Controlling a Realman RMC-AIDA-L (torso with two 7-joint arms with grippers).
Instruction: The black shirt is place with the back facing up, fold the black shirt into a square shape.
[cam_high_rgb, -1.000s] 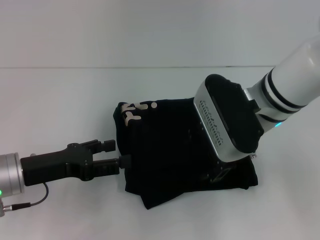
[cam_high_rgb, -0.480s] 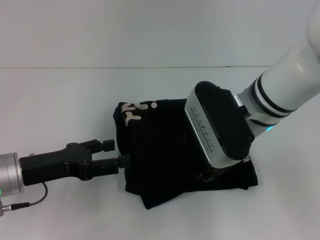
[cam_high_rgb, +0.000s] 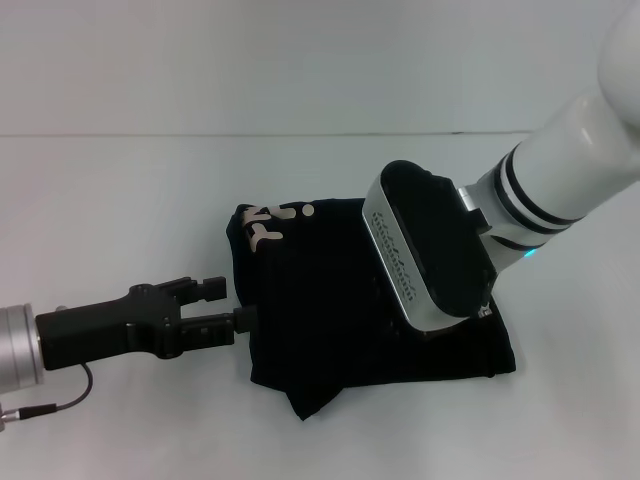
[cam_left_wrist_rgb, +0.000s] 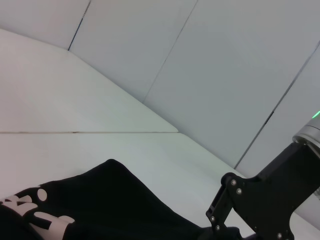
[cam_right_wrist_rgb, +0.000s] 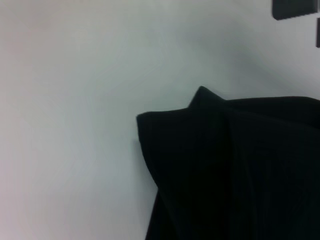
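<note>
Black cloth dominates what we see: the black shirt (cam_high_rgb: 350, 310) lies on the white surface (cam_high_rgb: 130, 200) as a compact, roughly square bundle, its small white print (cam_high_rgb: 268, 226) showing at the far left corner and one loose flap poking out along the near edge. Over the last second our right claw (cam_high_rgb: 425, 255) has been closing over the bundle — it now hangs above the shirt's right half, its body hiding the fingers, so we cannot tell whether they grip anything. Our left claw (cam_high_rgb: 228, 305) sits at the bundle's left edge, spread apart, with its lower fingertip hovering over the cloth and nothing pinched; it has barely shifted. We judge the shirt is nearly folded, and this looks like a final pressing or tidying pass — the stray near flap is what keeps the outline from being square.
</note>
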